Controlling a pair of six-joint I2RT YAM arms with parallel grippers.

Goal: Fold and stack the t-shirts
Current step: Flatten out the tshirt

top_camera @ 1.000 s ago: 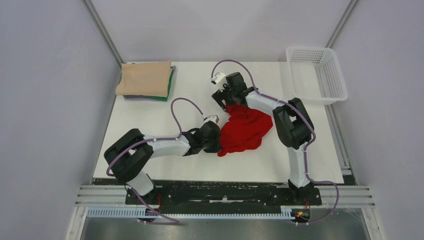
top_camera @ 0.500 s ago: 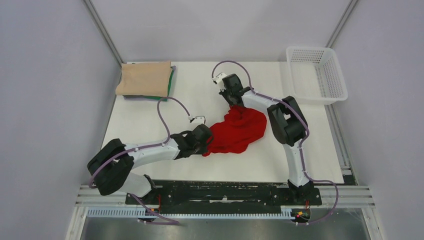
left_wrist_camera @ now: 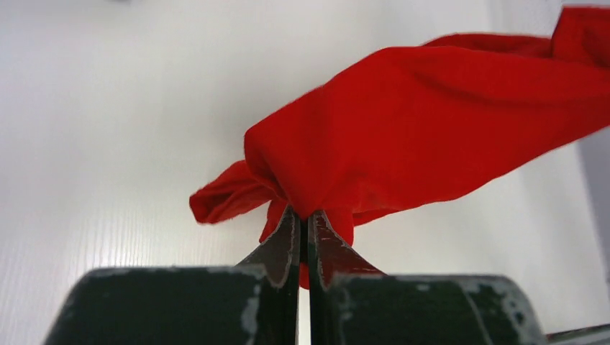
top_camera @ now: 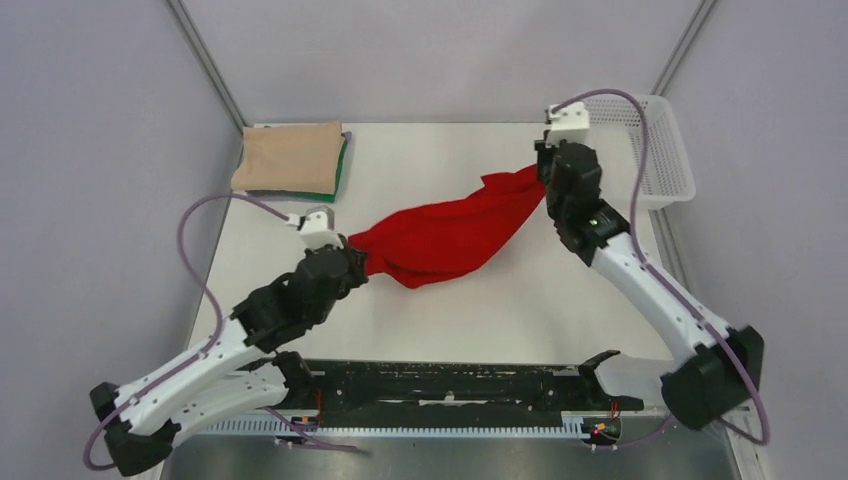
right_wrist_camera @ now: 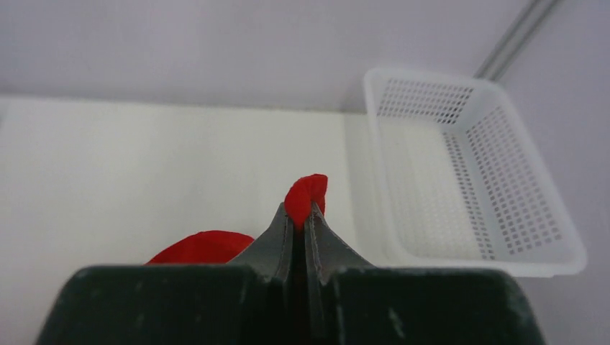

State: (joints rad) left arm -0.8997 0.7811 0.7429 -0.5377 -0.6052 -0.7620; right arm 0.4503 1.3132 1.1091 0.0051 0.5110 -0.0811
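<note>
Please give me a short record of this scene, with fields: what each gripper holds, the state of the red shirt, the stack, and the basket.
left gripper: shut on one end of the red t-shirt
right gripper: shut on the other end of the red t-shirt
red t-shirt: unfolded, stretched between the two grippers, middle hanging lower
stack: folded beige t-shirt on top of the green t-shirt, at the far left corner of the table
basket: white, far right, looks empty
task state: red t-shirt not yet folded or stacked
</note>
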